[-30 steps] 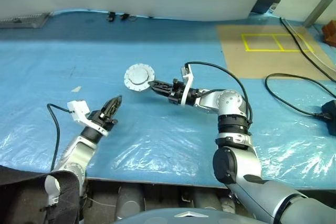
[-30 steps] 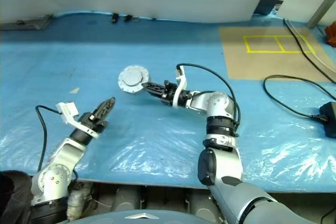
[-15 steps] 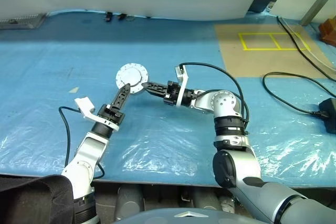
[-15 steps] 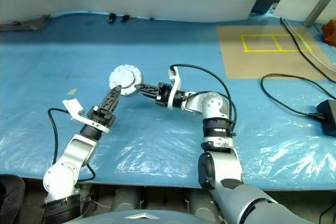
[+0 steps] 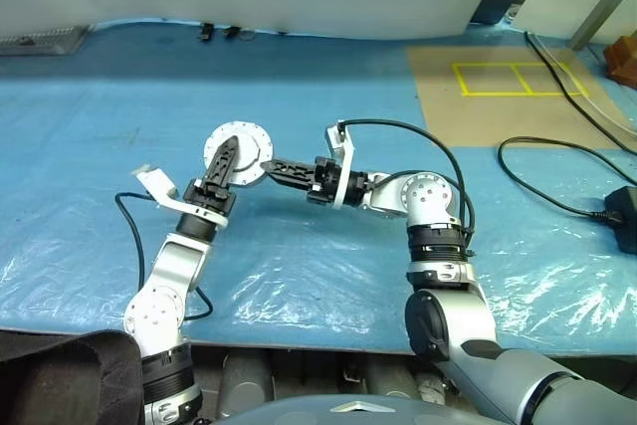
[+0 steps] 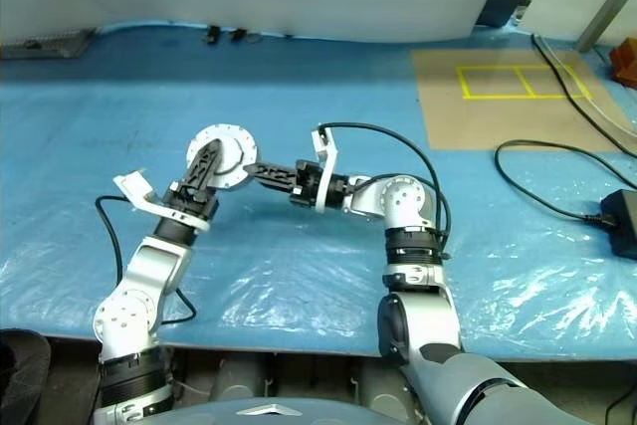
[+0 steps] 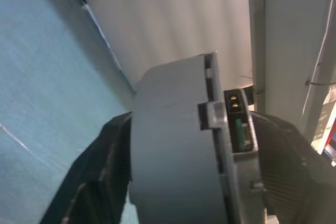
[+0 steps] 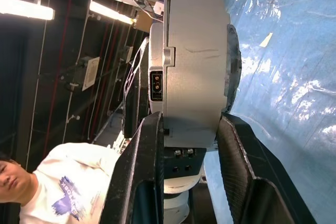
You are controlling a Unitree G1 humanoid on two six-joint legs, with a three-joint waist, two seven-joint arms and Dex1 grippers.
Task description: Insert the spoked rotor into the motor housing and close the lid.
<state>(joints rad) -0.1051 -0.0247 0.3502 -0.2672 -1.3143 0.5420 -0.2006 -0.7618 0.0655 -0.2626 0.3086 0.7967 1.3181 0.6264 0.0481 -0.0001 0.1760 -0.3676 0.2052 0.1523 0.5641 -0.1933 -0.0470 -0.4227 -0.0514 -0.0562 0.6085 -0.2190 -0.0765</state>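
A blue plastic sheet (image 5: 328,276) covers the bench, with a white curtain behind it and a brown floor panel (image 5: 503,97) marked in yellow tape at the far right, black cables (image 5: 557,161) trailing beside it. Above the sheet, near the middle, both arms meet at the motor housing (image 5: 237,153), a round grey metal unit held on edge with its bolted flat face toward the head camera. The right hand (image 5: 269,166) reaches in from the right and is clamped on the housing's rim; in the right wrist view its two fingers (image 8: 140,182) press against opposite faces of the thick grey body (image 8: 191,61). The left hand (image 5: 225,158) comes up from below, its fingers straddling the housing (one black finger (image 7: 100,177) on each flat side), close on both faces. A person in a white shirt (image 8: 68,198) is visible past the housing in the right wrist view.
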